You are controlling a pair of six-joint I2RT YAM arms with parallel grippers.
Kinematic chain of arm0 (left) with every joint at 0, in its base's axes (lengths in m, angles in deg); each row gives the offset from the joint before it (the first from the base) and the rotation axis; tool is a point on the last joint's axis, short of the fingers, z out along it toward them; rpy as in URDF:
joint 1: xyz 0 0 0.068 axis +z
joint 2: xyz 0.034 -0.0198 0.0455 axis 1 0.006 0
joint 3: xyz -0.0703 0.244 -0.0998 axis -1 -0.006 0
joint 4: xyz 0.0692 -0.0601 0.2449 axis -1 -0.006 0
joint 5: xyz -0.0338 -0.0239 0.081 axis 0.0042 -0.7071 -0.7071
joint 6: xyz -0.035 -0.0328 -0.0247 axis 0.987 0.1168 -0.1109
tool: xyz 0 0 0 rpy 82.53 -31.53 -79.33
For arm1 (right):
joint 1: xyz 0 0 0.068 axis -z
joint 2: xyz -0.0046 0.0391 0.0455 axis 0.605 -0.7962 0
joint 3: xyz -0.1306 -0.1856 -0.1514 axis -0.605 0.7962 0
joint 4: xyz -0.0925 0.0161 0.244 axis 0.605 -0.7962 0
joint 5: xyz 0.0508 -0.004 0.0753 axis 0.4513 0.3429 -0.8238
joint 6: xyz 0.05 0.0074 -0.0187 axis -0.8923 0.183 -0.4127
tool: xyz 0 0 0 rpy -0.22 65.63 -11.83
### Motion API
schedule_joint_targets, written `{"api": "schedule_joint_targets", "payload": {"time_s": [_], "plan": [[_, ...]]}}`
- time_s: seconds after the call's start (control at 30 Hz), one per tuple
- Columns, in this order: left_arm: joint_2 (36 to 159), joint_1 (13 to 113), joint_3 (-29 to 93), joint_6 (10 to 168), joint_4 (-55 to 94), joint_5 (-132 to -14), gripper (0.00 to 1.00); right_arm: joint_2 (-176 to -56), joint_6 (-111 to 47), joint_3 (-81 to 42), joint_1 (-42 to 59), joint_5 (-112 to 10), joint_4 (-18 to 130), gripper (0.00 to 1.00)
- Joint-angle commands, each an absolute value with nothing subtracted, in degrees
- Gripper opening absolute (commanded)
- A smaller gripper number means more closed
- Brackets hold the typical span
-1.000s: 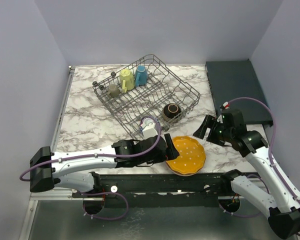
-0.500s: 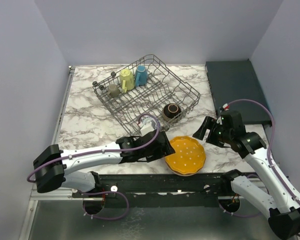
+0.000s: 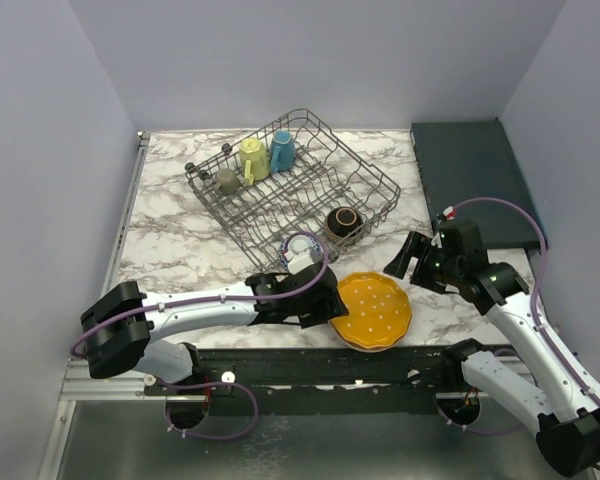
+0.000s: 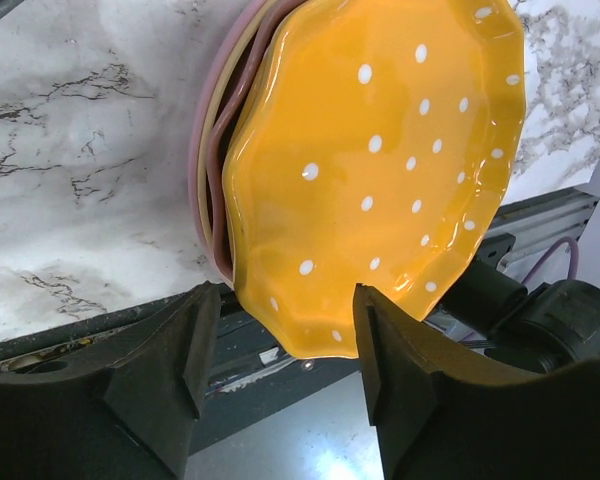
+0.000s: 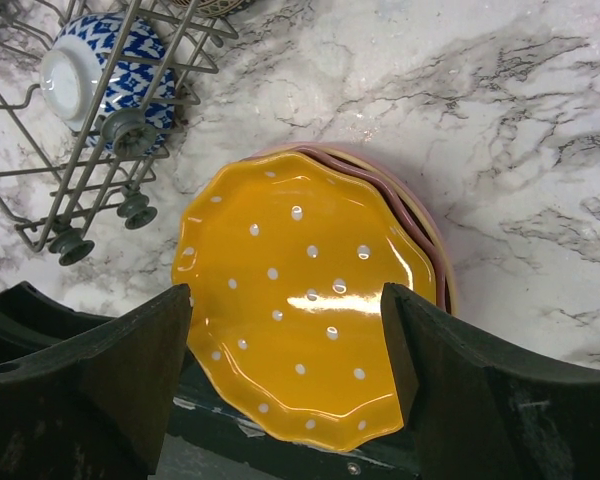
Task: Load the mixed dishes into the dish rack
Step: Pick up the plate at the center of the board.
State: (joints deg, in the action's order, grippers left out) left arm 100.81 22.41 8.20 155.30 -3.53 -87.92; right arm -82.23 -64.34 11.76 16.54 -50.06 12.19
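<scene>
An orange white-dotted plate (image 3: 375,310) lies on a pink plate (image 4: 205,170) at the table's near edge, its front rim overhanging. My left gripper (image 3: 330,300) is at the plate's left rim. In the left wrist view its jaws (image 4: 285,350) stand apart on either side of the orange rim, gripping nothing. My right gripper (image 3: 412,255) hovers open above the plate's far right, which shows between its fingers (image 5: 285,340). The dish rack (image 3: 290,185) holds a yellow-green mug (image 3: 253,157), a blue mug (image 3: 281,150), a grey cup (image 3: 227,180), a dark brown bowl (image 3: 343,222) and a blue-white bowl (image 5: 105,70).
A dark flat tray (image 3: 475,180) lies at the back right. The rack's near corner and feet (image 5: 70,240) stand just beyond the plates. The black rail (image 3: 310,365) that carries the arm bases runs under the plate's overhanging rim.
My left arm has come down at the orange plate's rim, and its jaws have narrowed. The right arm has hardly moved.
</scene>
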Motion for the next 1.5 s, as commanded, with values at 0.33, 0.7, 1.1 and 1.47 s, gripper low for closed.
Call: {"api": "schedule_joint_targets", "payload": {"time_s": [0.33, 0.7, 1.1, 1.47], "plan": [[106.30, 22.07, 12.84, 152.80, -4.26, -86.00, 0.54, -82.49, -64.90, 13.49, 16.22, -50.75, 14.32, 0.83], [107.60, 22.10, 12.76, 152.69, -4.37, -85.34, 0.35, -81.02, -65.29, 14.32, 16.23, -51.14, 13.93, 0.83], [106.08, 22.11, 12.50, 151.34, -4.40, -85.79, 0.00, -80.74, -65.62, 13.71, 16.24, -51.19, 13.30, 0.83], [99.38, 22.40, 15.62, 146.33, -7.07, -88.99, 0.00, -80.13, -66.20, 11.75, 16.24, -50.47, 11.55, 0.83]]}}
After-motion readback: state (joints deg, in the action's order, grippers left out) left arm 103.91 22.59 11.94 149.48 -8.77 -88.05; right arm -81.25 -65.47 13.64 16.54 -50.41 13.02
